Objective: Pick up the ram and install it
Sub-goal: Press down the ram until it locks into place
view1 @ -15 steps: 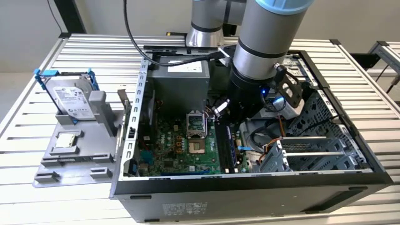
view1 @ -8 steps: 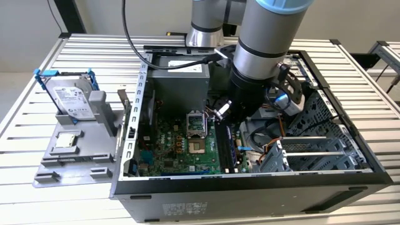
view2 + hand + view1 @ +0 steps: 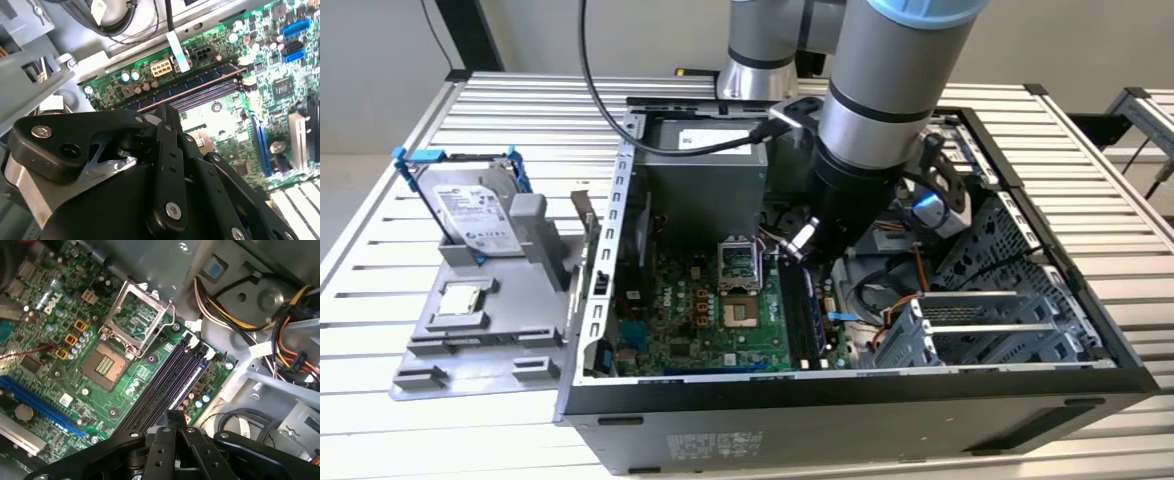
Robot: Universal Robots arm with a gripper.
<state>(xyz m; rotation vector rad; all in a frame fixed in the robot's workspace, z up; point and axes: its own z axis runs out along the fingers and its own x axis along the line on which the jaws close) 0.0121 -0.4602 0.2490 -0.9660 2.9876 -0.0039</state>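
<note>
The thin dark green-blue ram (image 3: 200, 82) is apparently sitting in a black slot near the green motherboard's (image 3: 707, 320) edge (no print readable). The black gripper (image 3: 798, 252) is hovering just above, its grip impossible to tell.

The setting is a robotics laboratory or test cell for computer assembly. An industrial robot arm (image 3: 881, 110) stands over a tabletop (image 3: 520, 100) built of ribbed aluminium profile slats. An opened desktop computer case (image 3: 854, 400) lies on its side on it, exposing the green motherboard (image 3: 707, 320) with its empty processor socket (image 3: 107, 360) and memory slots (image 3: 165, 385). Beside the case, a grey fixture (image 3: 480, 320) presents a hard drive (image 3: 467, 205). Plain pale walls close off the background.
</note>
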